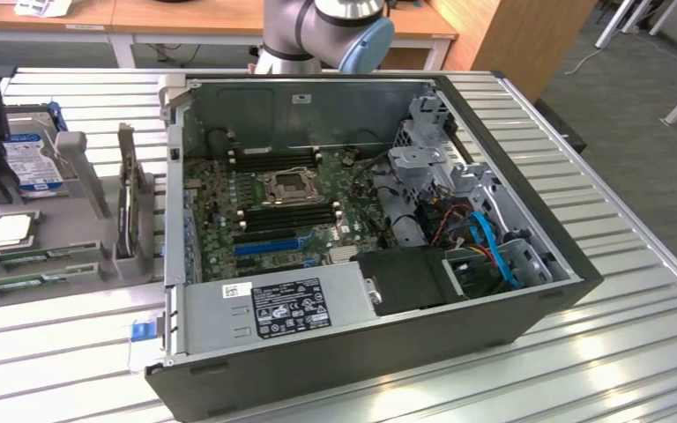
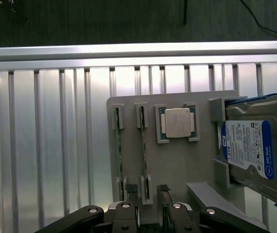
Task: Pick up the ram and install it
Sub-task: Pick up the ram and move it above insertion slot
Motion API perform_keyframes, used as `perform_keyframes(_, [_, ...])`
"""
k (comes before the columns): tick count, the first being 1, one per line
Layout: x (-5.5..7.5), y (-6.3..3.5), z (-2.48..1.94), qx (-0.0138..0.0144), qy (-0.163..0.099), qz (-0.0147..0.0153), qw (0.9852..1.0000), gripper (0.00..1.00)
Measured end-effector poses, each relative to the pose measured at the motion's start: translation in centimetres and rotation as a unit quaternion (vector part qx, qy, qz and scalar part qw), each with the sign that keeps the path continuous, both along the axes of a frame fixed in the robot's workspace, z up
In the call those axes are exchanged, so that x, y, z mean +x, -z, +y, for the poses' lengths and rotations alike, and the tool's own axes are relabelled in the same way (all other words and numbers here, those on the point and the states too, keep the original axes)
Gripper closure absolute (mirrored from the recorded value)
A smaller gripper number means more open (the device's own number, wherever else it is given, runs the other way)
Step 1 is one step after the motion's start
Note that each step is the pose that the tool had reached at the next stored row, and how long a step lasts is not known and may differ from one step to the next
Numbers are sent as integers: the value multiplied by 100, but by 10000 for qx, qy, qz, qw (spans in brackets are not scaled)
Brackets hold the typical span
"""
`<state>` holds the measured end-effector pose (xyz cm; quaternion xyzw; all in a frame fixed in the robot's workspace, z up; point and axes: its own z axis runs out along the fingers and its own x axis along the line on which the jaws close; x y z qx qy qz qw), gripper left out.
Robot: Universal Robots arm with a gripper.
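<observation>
My gripper & hard drive both cut off by frame edge, wrist view. Chips on ram too small to tell. Ext. view: my arm cropped at top.

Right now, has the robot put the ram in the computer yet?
Not yet. Done: nothing shows as finished. In hand: the open gripper hovers over one end of a ram stick, gripping nothing; the stick lies in its grey holder. Left: lifting it and seating it in a black memory slot.
</observation>
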<state>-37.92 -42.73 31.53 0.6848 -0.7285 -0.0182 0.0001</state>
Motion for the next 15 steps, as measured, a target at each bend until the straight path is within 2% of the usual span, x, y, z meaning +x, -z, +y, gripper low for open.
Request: perform_keyframes(15, [0, 122, -4, 0, 0, 0, 10000, 70])
